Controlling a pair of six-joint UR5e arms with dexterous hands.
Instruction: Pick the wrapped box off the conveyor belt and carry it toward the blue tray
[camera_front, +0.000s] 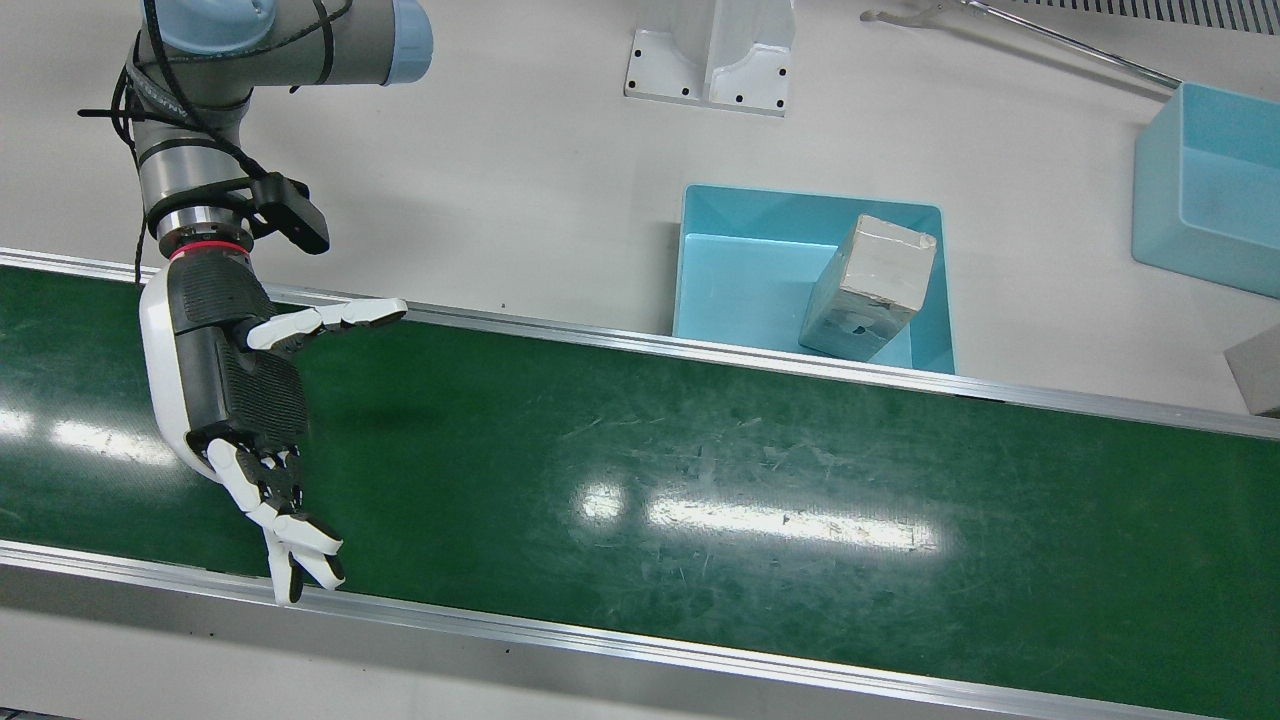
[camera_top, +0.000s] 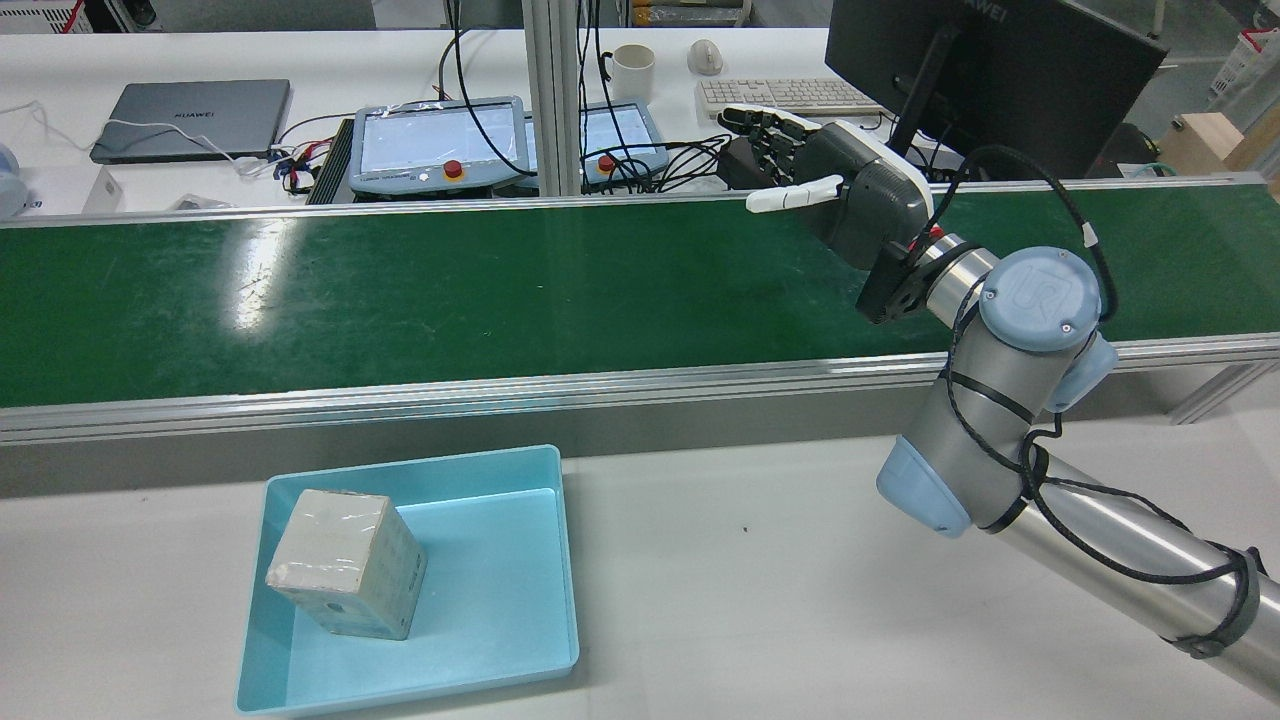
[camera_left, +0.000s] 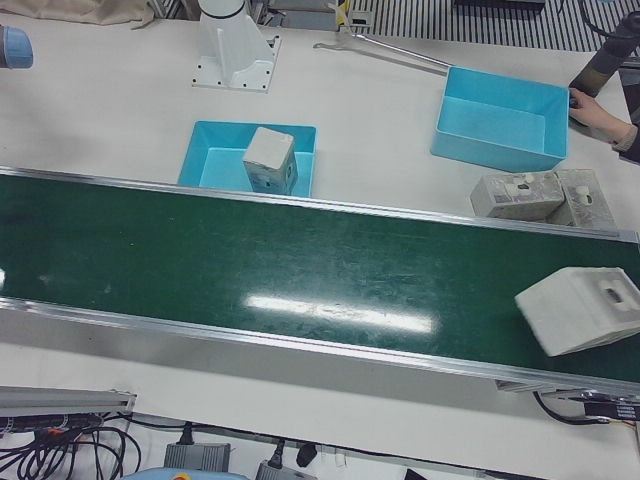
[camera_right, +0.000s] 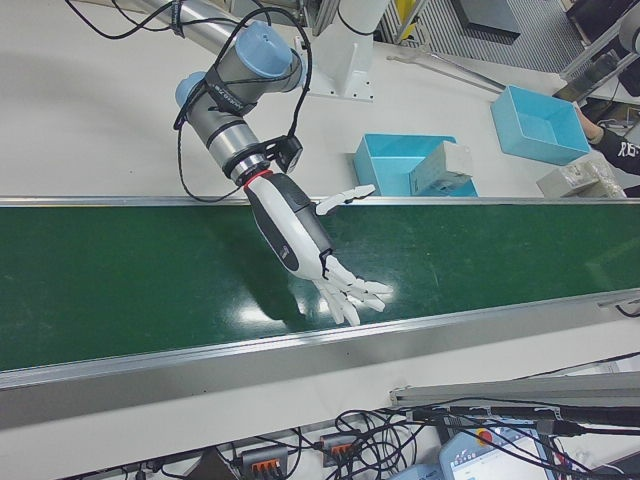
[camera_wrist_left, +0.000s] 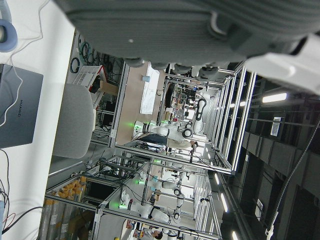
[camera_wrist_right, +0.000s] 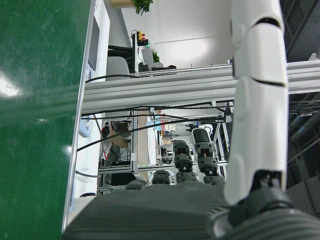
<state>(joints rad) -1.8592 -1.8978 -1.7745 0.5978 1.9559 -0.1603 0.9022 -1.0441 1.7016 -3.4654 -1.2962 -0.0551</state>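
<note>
White worktop (camera_front: 520, 180) runs along both sides of a long green conveyor belt (camera_front: 700, 470) edged with aluminium rails. Over the belt, the right hand (camera_front: 235, 400) hangs palm-open, holding nothing: its fingers (camera_front: 290, 540) are spread and reach out over the rail on the operators' side, and its thumb sticks out sideways toward the robot's side. The right arm (camera_top: 1010, 400), grey with pale blue caps and a black cable wound round it, reaches in across the worktop from the robot's side. The stretch of belt beneath the hand is bare.

The left hand (camera_wrist_left: 200, 30) shows only in its own camera, as a dark grey textured palm filling the top of that view; whether its fingers are apart or closed cannot be told.

Further along, on the robot's side of the belt, the blue tray (camera_front: 720, 290) sits on the worktop with its near edge just beside the rail. The wrapped box (camera_front: 868, 288) stands tilted inside it, in the end of the tray away from the right arm. A second, deeper blue bin (camera_left: 505, 120) stands well apart from the tray, with a person's hand (camera_left: 598, 112) at its far edge. Two grey moulded blocks (camera_left: 545, 195) lie on the worktop near that bin, and another pale block (camera_left: 582, 308) lies tilted on the belt at that end.
</note>
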